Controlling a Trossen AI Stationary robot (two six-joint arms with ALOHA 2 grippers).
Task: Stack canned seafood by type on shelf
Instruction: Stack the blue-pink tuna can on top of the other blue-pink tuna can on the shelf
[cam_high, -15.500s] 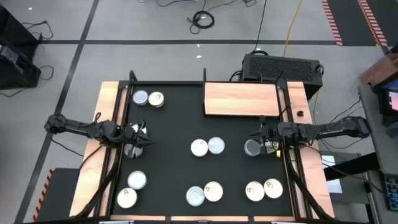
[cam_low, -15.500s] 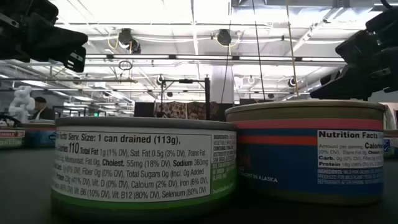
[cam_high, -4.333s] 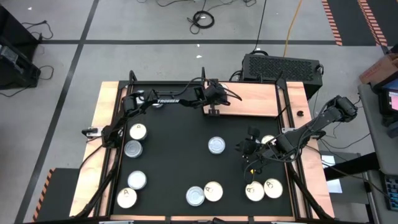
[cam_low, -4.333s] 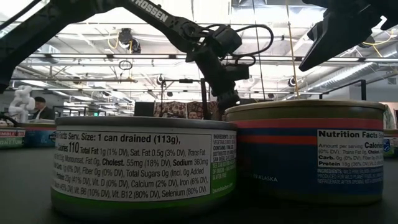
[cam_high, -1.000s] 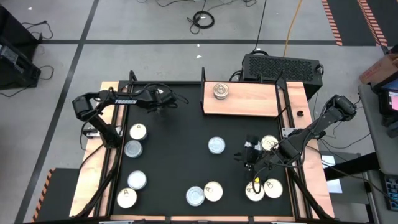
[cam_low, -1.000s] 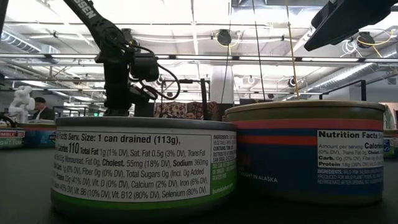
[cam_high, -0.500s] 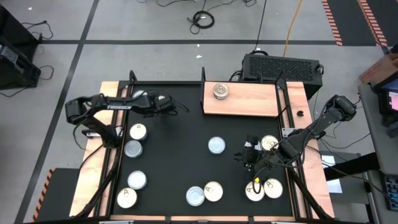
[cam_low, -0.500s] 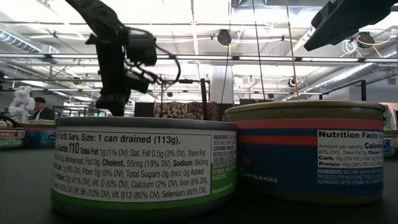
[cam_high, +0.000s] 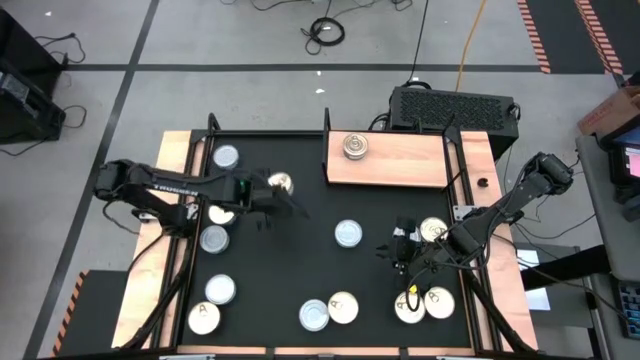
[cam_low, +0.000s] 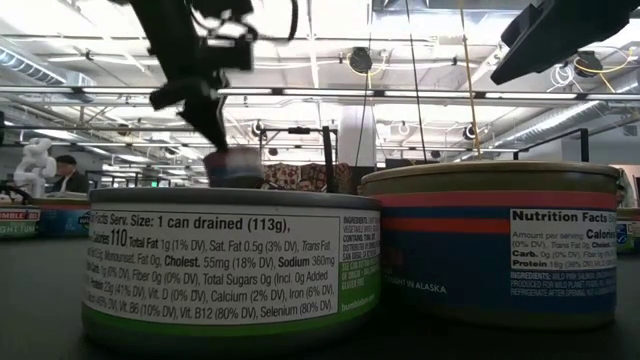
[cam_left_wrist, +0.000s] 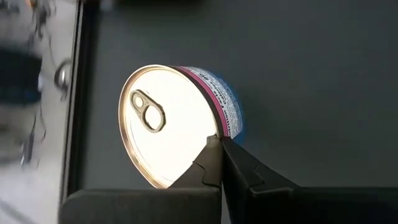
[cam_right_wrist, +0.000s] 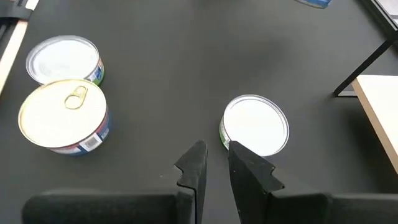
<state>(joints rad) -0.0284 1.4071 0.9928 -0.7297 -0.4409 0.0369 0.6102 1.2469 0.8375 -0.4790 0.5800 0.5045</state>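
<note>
Now | my left gripper (cam_high: 262, 196) has its fingers closed on the rim of the cream-gold pull-tab tin (cam_high: 282, 183) | that tin is held above the black counter (cam_high: 300, 260), well left of the light-brown wooden shelf (cam_high: 400, 165) | my right gripper (cam_high: 392, 249) waits below the shelf, fingers nearly together, holding nothing.

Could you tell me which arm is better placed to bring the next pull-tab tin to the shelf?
Left. Its hand is holding a pull-tab tin, nearer the shelf. The right hand waits by a plain-lidded tin.
</note>
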